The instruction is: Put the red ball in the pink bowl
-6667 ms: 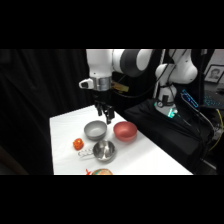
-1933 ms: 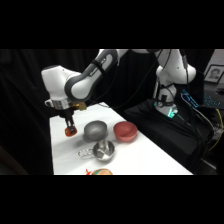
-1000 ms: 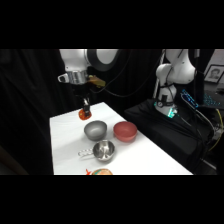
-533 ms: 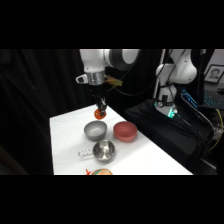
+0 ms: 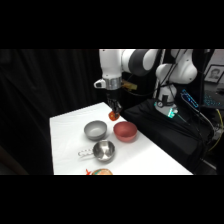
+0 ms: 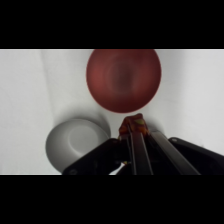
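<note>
The hand point(image 5: 114, 112) hangs above the white worktop point(image 5: 65, 135), its fingers closed on the ball point(image 5: 112, 116), which is held in the air and touches nothing else. In the side view the ball sits just above and between the far rims of the grey bowl point(image 5: 95, 130) and the pink bowl point(image 5: 125, 131), a little nearer the pink one's upper-left edge. The two bowls stand side by side near the middle of the worktop, close together; whether their rims touch is not clear. A steel cup point(image 5: 103, 150) with its handle pointing left stands just in front of them, and an orange-rimmed round thing point(image 5: 100, 172) shows partly at the worktop's near edge.

In the wrist view the ball point(image 6: 132, 125) is pinched between the dark fingers point(image 6: 137, 150) that rise from the bottom edge. The pink bowl point(image 6: 123, 80) fills the upper middle, its inside showing nothing in it, and the ball lies just outside its near rim. The grey bowl point(image 6: 75, 142) sits at lower left, partly hidden by the linkage.
</note>
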